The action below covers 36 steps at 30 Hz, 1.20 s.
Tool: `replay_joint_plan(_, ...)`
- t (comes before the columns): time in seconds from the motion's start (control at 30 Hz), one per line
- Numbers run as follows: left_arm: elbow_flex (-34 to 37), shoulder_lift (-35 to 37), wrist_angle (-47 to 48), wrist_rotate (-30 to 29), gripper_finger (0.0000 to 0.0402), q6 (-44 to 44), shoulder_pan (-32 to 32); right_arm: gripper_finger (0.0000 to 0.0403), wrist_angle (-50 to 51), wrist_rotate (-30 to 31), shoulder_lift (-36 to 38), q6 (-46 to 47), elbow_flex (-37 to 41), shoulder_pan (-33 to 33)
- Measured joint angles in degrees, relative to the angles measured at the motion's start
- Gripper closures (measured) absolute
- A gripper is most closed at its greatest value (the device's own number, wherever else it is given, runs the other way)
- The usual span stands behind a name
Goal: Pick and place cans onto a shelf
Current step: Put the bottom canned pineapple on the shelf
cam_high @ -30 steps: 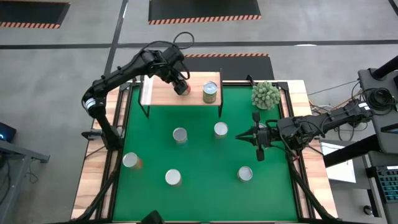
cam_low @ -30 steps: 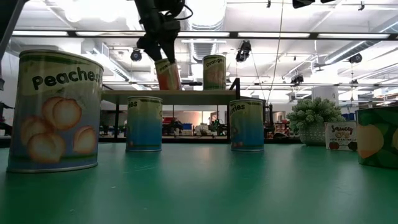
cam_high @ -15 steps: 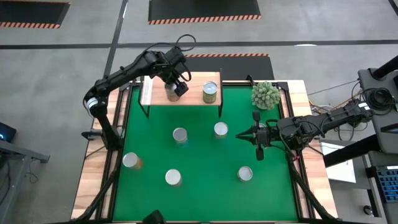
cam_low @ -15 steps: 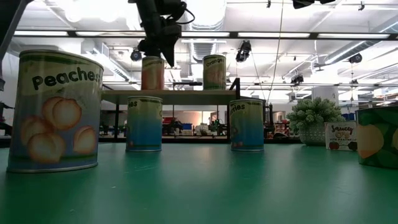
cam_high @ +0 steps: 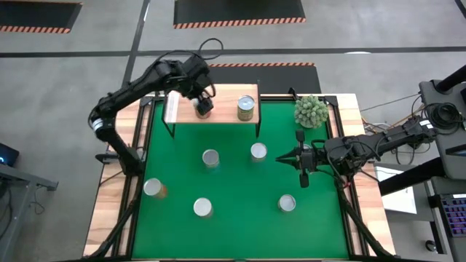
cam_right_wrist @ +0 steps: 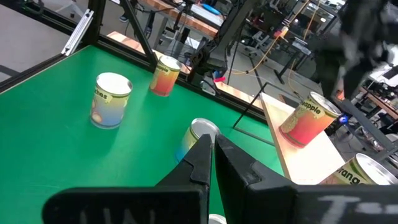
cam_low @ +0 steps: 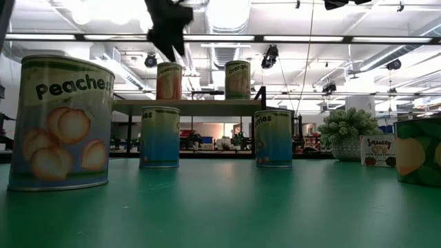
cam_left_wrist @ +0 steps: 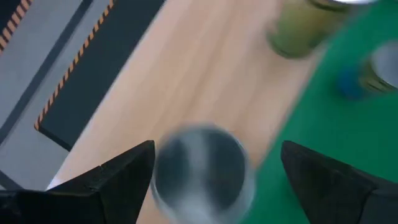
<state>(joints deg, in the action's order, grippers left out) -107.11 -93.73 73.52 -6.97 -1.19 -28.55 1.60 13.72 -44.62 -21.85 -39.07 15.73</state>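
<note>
Cans: one (cam_high: 203, 106) stood on shelf (cam_high: 226, 110); left claw (cam_high: 198, 92) wide just above, could clip and topple it rising. Right claw (cam_right_wrist: 213, 144) pinched shut, idle.

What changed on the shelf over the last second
The left gripper tipped its tilted can upright onto the shelf, beside the orange can, then opened and lifted off it. The right gripper and the cans on the green mat did not move.
</note>
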Motion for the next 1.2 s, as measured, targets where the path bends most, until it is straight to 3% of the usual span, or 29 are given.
replay_joint_plan(0.23, 6.83, 10.19, -0.35, -8.07, 0.0171, -1.36, 5.94, 0.0394, 0.27, -0.01, -0.02, 0.19, 0.0, 0.0)
replay_joint_plan(0.43, 18.54, 17.02, -10.3, -9.1, 0.0322, -3.06, 4.54, 0.0394, 0.27, 0.0, -0.02, -0.04, 0.0, 0.0)
replay_joint_plan(0.53, 22.43, 18.47, -10.85, -9.06, 0.0387, -4.4, 3.65, 0.0394, 0.29, -0.01, -0.02, -0.09, 0.0, 0.0)
replay_joint_plan(0.73, 28.46, 19.03, -11.18, -9.37, 0.0379, -5.22, 3.62, 0.0394, 0.3, -0.02, -0.02, -0.48, 0.0, 0.0)
replay_joint_plan(0.87, 29.51, 17.52, -11.36, -11.62, 0.0395, -5.22, 3.38, 0.0394, 0.27, 0.0, -0.02, -0.52, 0.0, 0.0)
replay_joint_plan(1.07, 25.09, 16.97, -9.02, -10.11, 0.0401, -5.23, 4.24, 0.0394, 0.43, 0.0, -0.02, -0.57, 0.0, 0.0)
replay_joint_plan(1.2, 20.29, 17.41, -14.03, -10.06, 0.0401, -6.16, 4.63, 0.0394, 0.69, 0.0, -0.02, -0.7, 0.0, 0.0)
